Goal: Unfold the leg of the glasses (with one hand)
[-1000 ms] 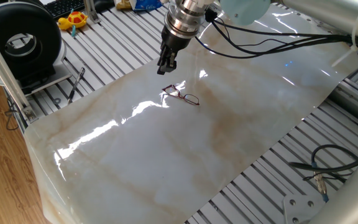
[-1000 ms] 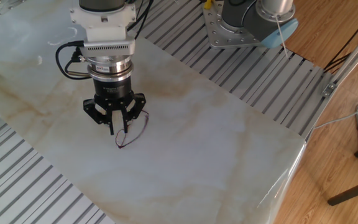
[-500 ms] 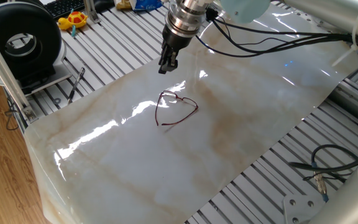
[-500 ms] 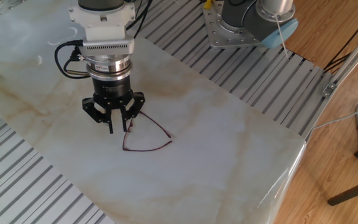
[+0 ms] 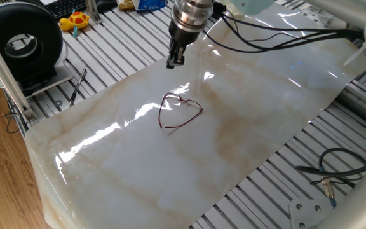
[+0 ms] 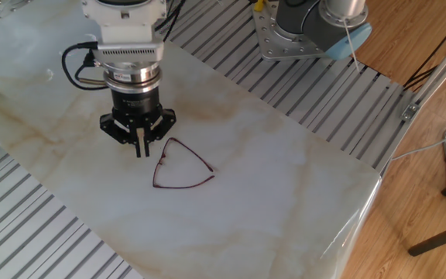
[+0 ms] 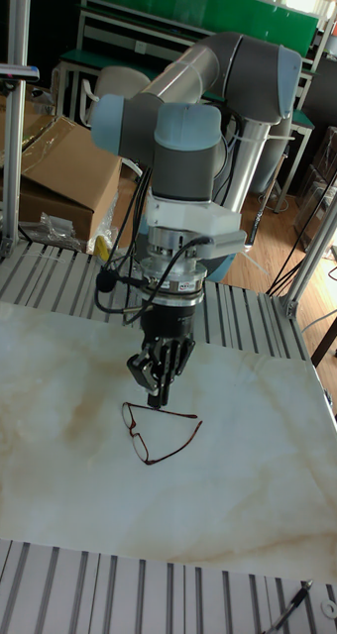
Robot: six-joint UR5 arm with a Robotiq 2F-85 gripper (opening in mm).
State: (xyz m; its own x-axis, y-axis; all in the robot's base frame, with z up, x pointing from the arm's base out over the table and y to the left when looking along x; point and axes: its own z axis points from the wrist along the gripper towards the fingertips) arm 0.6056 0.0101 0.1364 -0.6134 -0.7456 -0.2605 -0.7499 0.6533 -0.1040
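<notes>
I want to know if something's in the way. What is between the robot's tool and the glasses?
Nothing: only bare marble tabletop shows between the tool and the glasses in the other fixed view; the tall fixed view agrees.

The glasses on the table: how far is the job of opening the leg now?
Done: the glasses lie on the marble table with the legs spread out from the lenses, forming a rough triangle. In hand: nothing; the claw hangs above them, fingers close together, touching nothing. Left: apparently only to move the arm away.
</notes>
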